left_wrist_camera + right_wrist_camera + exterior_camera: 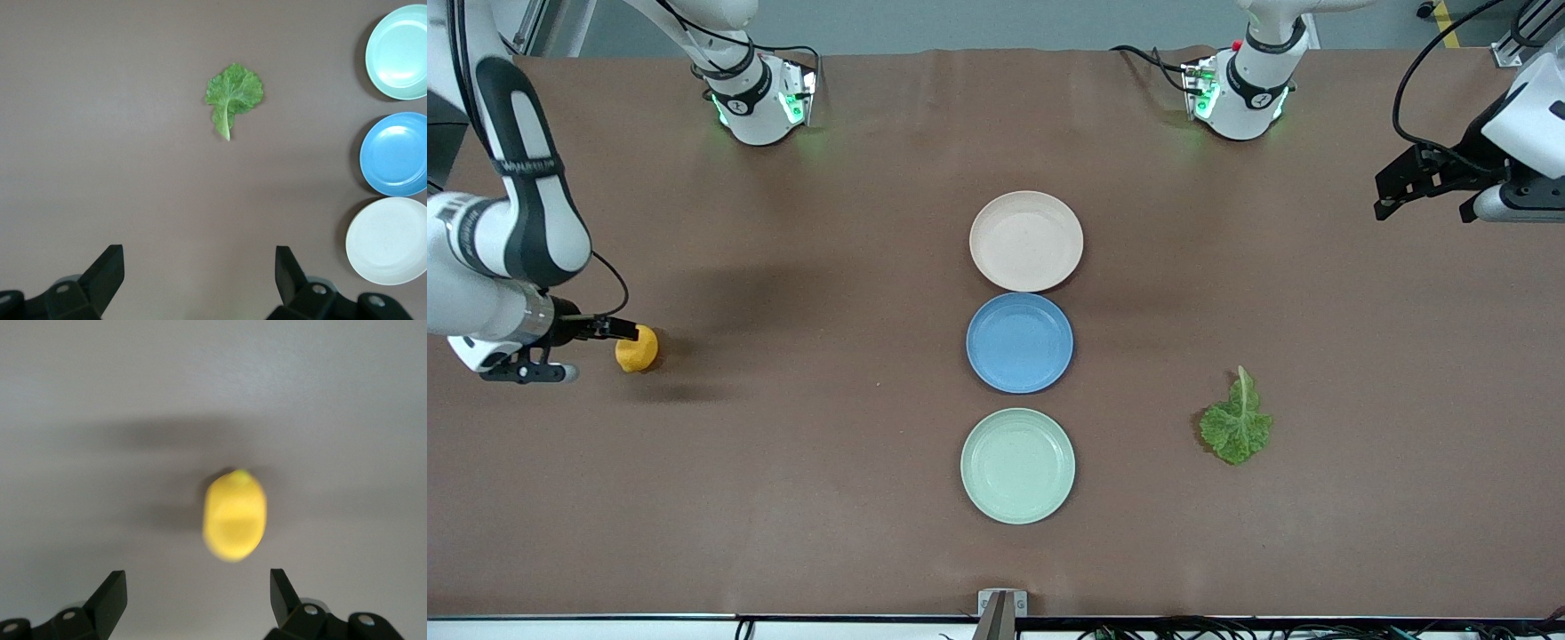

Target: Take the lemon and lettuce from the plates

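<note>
The lemon [637,349] lies on the bare table near the right arm's end, not on a plate. My right gripper [605,353] is open right beside it; in the right wrist view the lemon [234,515] sits just ahead of the open gripper [198,587], outside the fingers. The lettuce [1236,422] lies flat on the table toward the left arm's end and also shows in the left wrist view [233,97]. My left gripper [1423,212] is open and empty, up in the air at the table's left-arm end [200,267]. The beige-pink plate [1026,241] and the mint plate [1017,465] are empty.
A blue plate [1020,342] sits between the two pale plates, all three in a line down the table's middle. The left wrist view shows the mint [400,50], blue [395,153] and beige [387,240] plates along one edge. The arm bases stand at the table's robot edge.
</note>
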Tool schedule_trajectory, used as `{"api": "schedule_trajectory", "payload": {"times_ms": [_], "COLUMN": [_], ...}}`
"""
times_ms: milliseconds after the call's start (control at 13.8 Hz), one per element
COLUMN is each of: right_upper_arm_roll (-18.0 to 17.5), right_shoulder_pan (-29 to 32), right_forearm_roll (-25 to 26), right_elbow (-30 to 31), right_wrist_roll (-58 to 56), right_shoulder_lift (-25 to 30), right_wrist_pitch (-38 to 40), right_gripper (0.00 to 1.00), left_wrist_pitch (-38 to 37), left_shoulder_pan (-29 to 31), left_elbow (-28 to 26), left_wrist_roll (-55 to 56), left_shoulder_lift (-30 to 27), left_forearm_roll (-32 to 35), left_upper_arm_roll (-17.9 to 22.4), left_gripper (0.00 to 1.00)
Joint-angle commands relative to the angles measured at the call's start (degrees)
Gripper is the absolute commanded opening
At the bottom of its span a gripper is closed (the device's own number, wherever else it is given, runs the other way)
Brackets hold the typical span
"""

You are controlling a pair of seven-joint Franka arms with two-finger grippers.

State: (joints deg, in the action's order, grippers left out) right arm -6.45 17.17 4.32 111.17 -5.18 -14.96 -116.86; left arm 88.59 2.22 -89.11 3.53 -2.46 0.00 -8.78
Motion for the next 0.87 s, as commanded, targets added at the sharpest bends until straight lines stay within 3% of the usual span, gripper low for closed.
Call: {"api": "schedule_trajectory", "payload": {"times_ms": [0,290,508,798], "right_upper_arm_roll": [-1.1,-1.1,-0.9,-0.7], "right_shoulder_pan": [-5.7,-10.9,-11.3,-11.2], "right_forearm_roll": [-0.9,-5.9,-5.8,-5.9], "right_elbow": [0.6,-15.7,-24.3,-27.8], "right_wrist_roll": [8.4,12.3,12.2,12.1], "right_shoulder_lift": [10.9,14.3,14.3,14.3], "right_wrist_pitch": [9.9,29.3,34.1,36.9], "right_gripper": [0.98,0.99,0.99,0.99], "left_wrist_pitch": [1.9,2.7,2.9,2.9], "left_shoulder_pan": [0.8,0.2,0.5,0.6], "left_elbow": [-1.0,-0.8,-1.2,-1.2], "left_wrist_roll": [-0.8,-0.8,-0.8,-0.9], "left_shoulder_lift": [0.2,0.3,0.6,0.8], "left_forearm_roll": [-0.3,-0.3,-0.2,-0.2], "left_upper_arm_roll": [-0.7,-0.9,-1.0,-1.0], "left_gripper": [1.0,1.0,1.0,1.0]}}
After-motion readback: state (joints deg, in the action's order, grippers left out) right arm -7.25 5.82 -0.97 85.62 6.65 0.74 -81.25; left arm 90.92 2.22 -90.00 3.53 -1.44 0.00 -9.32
